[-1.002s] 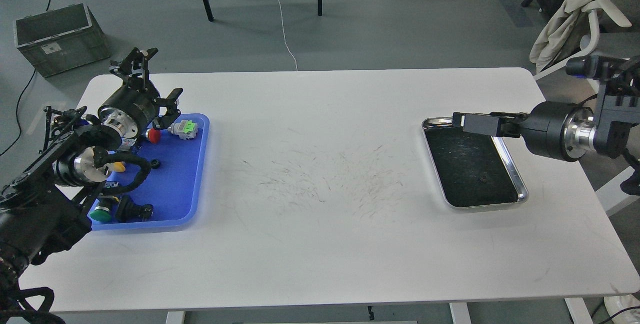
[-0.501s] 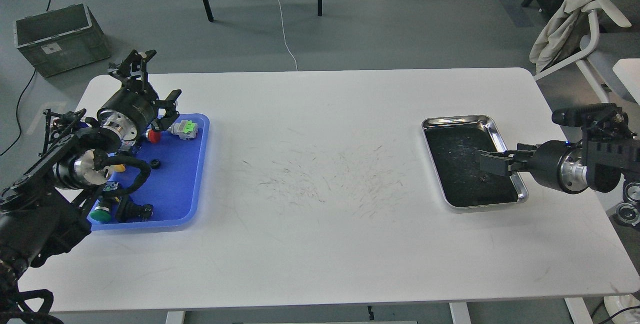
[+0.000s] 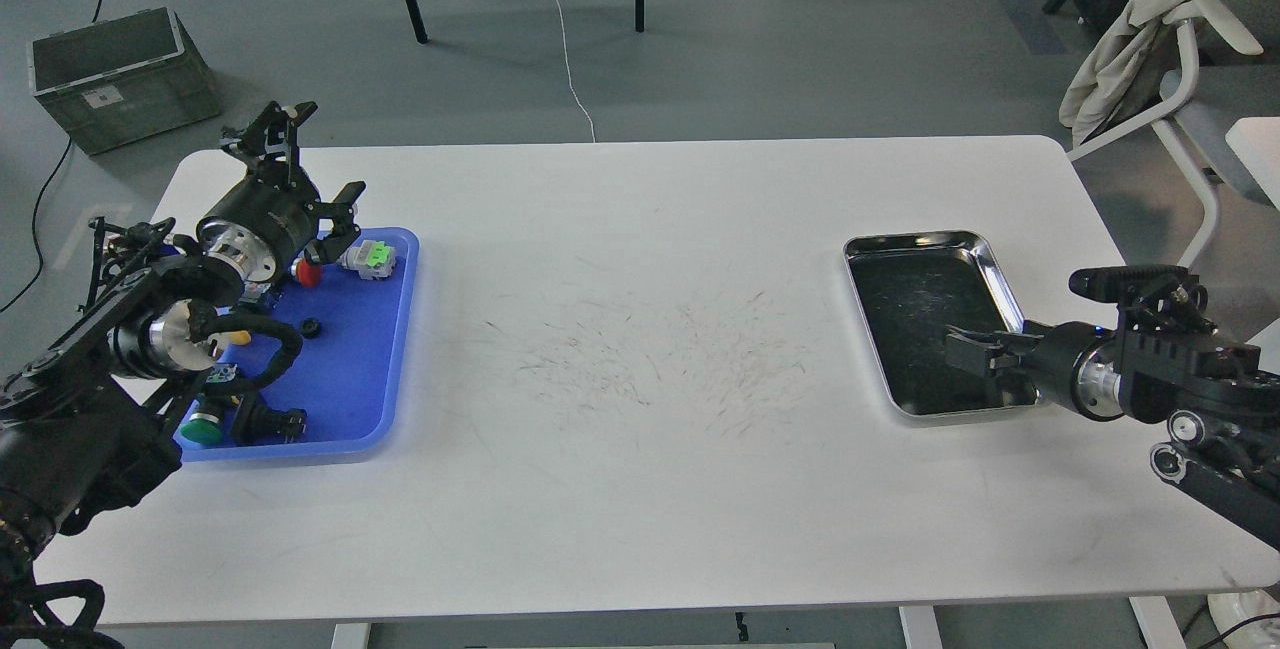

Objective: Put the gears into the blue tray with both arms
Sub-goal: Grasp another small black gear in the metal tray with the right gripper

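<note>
The blue tray point(image 3: 350, 379) lies at the table's left. One small black gear point(image 3: 311, 328) rests on its floor, among red, green and yellow push-button switches. My left gripper point(image 3: 308, 161) hovers over the tray's far edge, open and holding nothing. At the right, my right gripper point(image 3: 972, 351) hangs low over the near part of the steel tray point(image 3: 925, 244). Its two fingers stand slightly apart, so it is open, and they hide the dark tray floor beneath them. No gear shows in the steel tray.
Push-button switches crowd the blue tray: a red one point(image 3: 307, 272), a grey and green one point(image 3: 368, 257), a green one point(image 3: 203, 429) and a black one point(image 3: 268, 421). The white table point(image 3: 640, 489) is scuffed in the middle. A grey crate point(image 3: 120, 74) stands on the floor beyond.
My right arm has swung down and toward me, from the steel tray's far end to low over its near part. The left arm has hardly moved.
</note>
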